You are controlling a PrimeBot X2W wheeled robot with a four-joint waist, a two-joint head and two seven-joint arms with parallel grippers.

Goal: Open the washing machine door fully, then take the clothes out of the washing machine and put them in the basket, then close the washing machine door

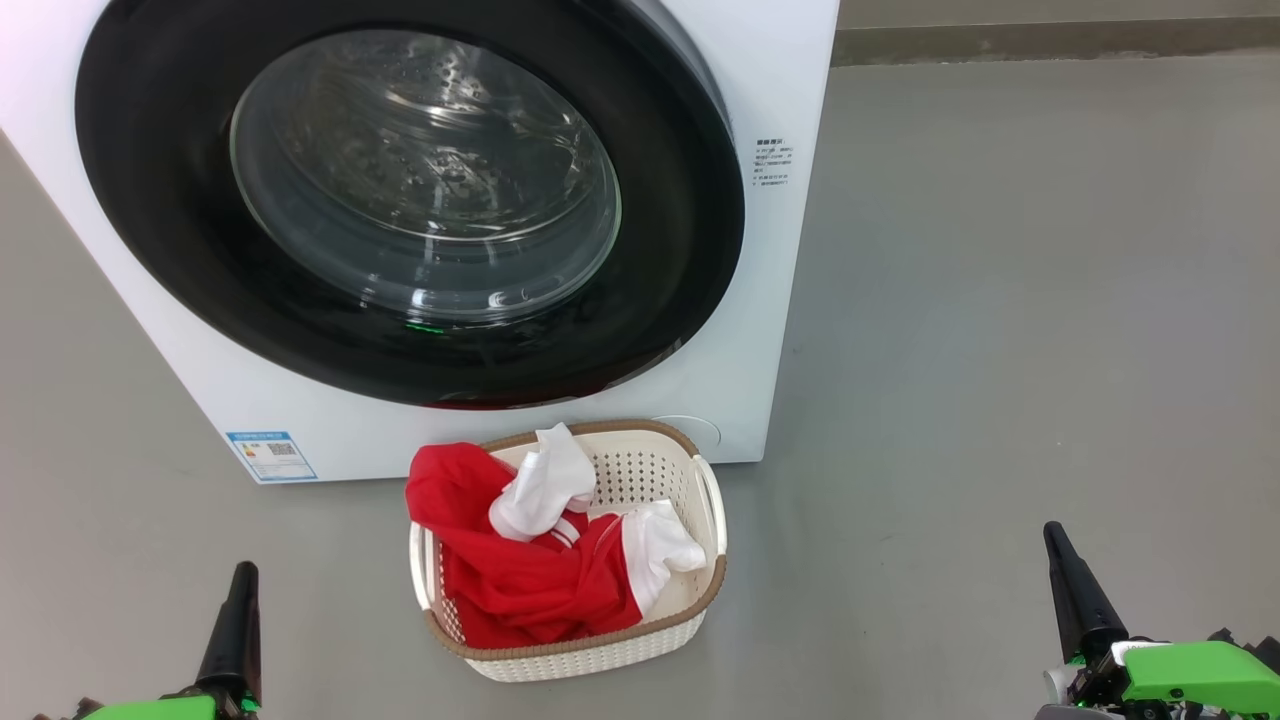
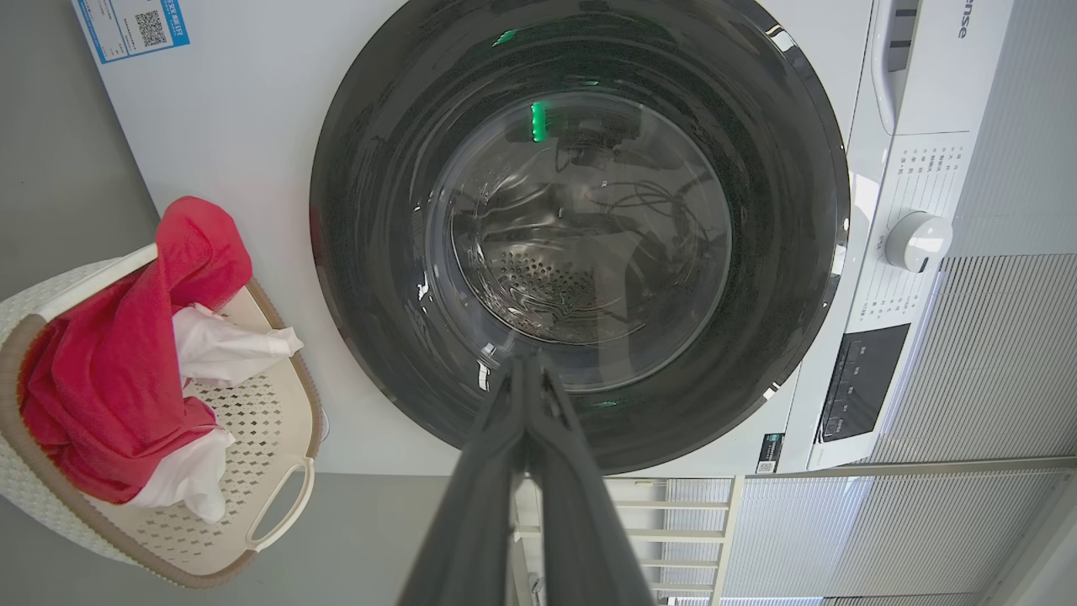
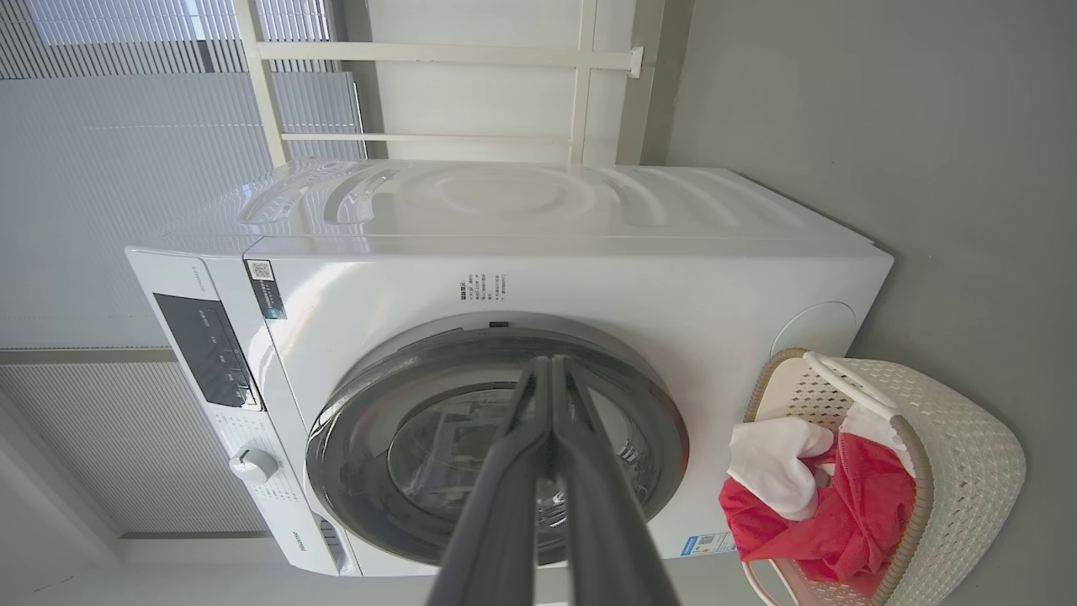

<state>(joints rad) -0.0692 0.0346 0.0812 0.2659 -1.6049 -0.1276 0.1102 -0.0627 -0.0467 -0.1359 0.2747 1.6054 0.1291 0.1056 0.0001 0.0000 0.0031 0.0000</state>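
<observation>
Left jaws and right jaws are closed and empty, the clothes lie in the basket just before the washing machine, its door shut.

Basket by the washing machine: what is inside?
Red clothes with white sleeves lie bunched in the basket; bare perforated wall shows at its far end. The bottom beneath them is covered.

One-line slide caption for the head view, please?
Washing machine door closed, clothes in the basket, left gripper and right gripper shut below.
</observation>
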